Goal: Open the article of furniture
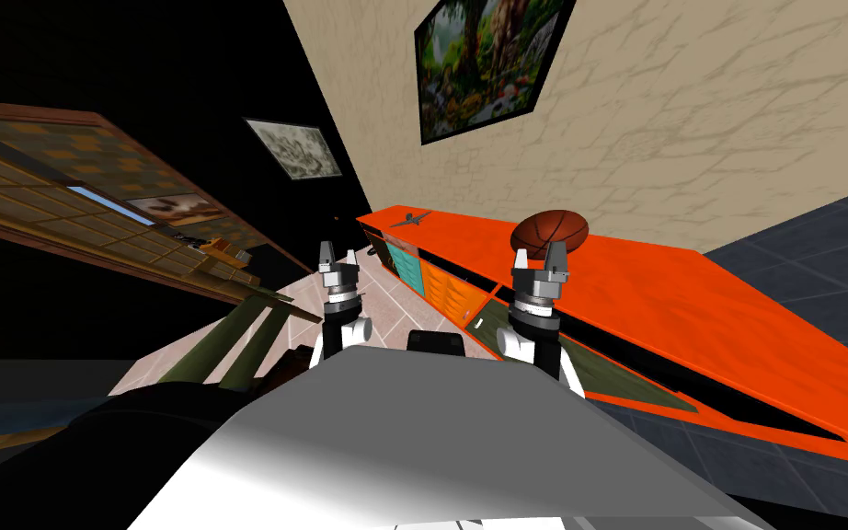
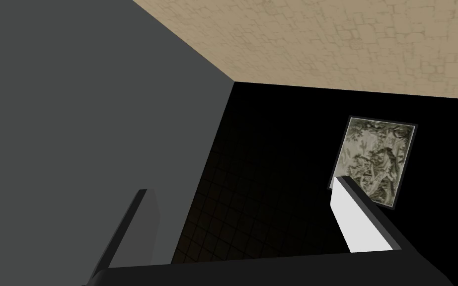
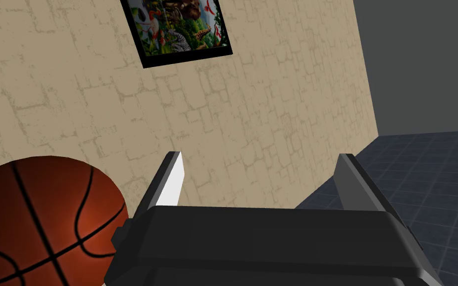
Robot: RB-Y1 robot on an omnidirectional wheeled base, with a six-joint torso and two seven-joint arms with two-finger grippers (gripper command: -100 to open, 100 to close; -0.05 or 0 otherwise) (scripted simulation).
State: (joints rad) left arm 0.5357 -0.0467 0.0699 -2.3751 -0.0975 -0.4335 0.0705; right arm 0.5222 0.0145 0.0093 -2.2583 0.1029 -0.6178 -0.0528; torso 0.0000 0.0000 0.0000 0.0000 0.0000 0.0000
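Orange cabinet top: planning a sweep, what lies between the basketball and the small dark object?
Nothing: the head view shows bare orange cabinet top between the brown basketball and the small dark object.

You see the basketball (image 3: 39, 218) only in part: the edge of the right wrist view cuts it, and the dark body of the right gripper (image 3: 259, 155) covers its side. The orange cabinet (image 1: 689, 304) runs out of the head view at its near end. The small dark thing (image 1: 410, 219) on its far end is too small to name.
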